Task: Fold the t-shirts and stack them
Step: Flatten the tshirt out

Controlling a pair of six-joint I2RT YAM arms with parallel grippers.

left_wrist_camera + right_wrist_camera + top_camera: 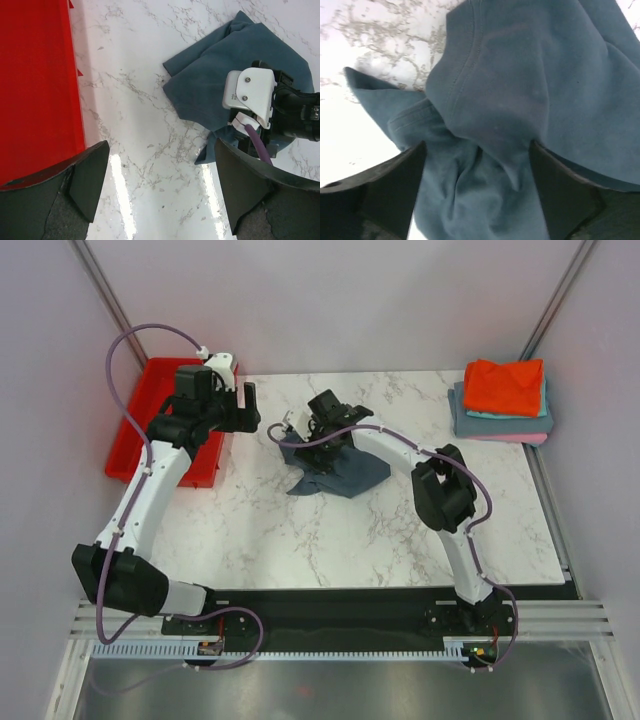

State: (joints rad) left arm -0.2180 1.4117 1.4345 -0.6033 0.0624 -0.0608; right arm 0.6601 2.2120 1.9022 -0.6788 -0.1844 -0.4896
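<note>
The white marble table [330, 530] is carrying the work; the red plastic tray [140, 430] is sitting at its far left side. The slate blue-grey t-shirt [345, 472] is lying crumpled around the middle of the table's far half, apart from the tray; the folded stack [503, 412] is resting at the far right corner, with the orange-red t-shirt [503, 383] lying on top and teal and pink edges showing beneath. The right gripper [476, 165] is reaching down onto the crumpled shirt, its fingers spread wide with bunched cloth between them, not pinching it; the left gripper [160, 160] is hovering over bare marble between tray and shirt, its fingers wide apart and holding nothing.
</note>
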